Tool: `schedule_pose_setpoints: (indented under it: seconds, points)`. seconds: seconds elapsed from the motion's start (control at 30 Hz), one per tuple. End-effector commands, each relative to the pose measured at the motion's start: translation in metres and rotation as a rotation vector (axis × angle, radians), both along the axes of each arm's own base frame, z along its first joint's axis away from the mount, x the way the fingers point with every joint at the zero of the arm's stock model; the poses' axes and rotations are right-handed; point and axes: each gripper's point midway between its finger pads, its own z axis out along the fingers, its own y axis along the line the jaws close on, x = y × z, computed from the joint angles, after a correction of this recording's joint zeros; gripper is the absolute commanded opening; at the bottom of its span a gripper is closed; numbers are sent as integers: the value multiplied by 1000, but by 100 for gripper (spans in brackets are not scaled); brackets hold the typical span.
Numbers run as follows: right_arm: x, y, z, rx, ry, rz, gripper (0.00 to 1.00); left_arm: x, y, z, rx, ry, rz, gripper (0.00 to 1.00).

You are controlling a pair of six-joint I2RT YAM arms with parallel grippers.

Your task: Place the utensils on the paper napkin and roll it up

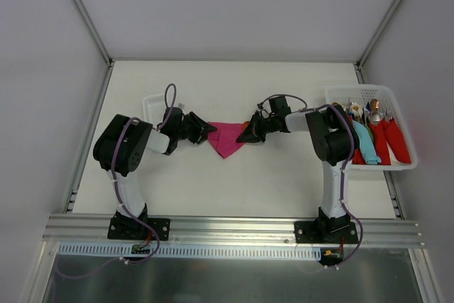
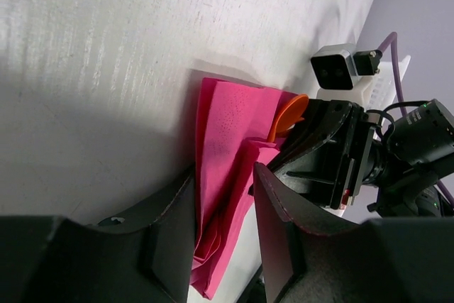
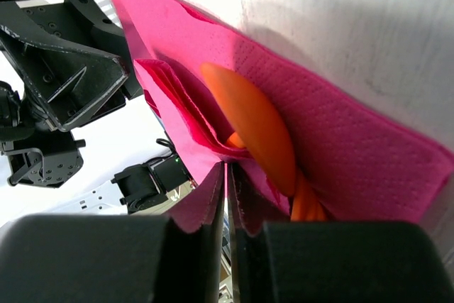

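Observation:
The magenta paper napkin [image 1: 225, 138] lies folded over on the table between my two grippers. The orange spoon [image 3: 252, 125] lies inside the fold, its bowl sticking out, and also shows in the left wrist view [image 2: 289, 115]. More orange plastic [image 3: 308, 204] shows beneath it; I cannot tell whether it is the fork. My right gripper [image 1: 248, 133] is shut on a napkin layer [image 3: 340, 125] at the right end, jaws [image 3: 227, 168] nearly touching. My left gripper [image 1: 206, 131] is open, its jaws [image 2: 225, 175] straddling the napkin's [image 2: 227, 125] left end.
A white basket [image 1: 369, 91] at the right holds red and teal napkin bundles with metal utensils. A white tray [image 1: 152, 104] sits behind the left arm. The two grippers face each other closely across the napkin.

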Motion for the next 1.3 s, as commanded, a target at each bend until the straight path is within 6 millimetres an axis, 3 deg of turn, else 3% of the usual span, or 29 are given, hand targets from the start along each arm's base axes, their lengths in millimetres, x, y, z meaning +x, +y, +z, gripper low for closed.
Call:
schedule_pose_setpoints:
  seconds: [0.0,0.27,0.57,0.83,1.1,1.27]
  points:
    - [-27,-20,-53,-172,167,-33,8,-9,20,-19,121,28,49,36]
    - [-29,-20,-55,-175,174,-28,8,10,23,-13,187,-17,55,36]
    - [-30,-21,-56,-176,177,-26,7,16,22,-12,160,-44,81,30]
    - [-29,-20,-56,-177,176,-25,7,21,21,19,137,-155,77,13]
    - [-28,-21,-56,-183,181,-34,7,20,-5,55,37,-284,-68,0]
    - [-26,-20,-57,-184,184,-38,8,9,-30,70,-6,-346,-188,0]
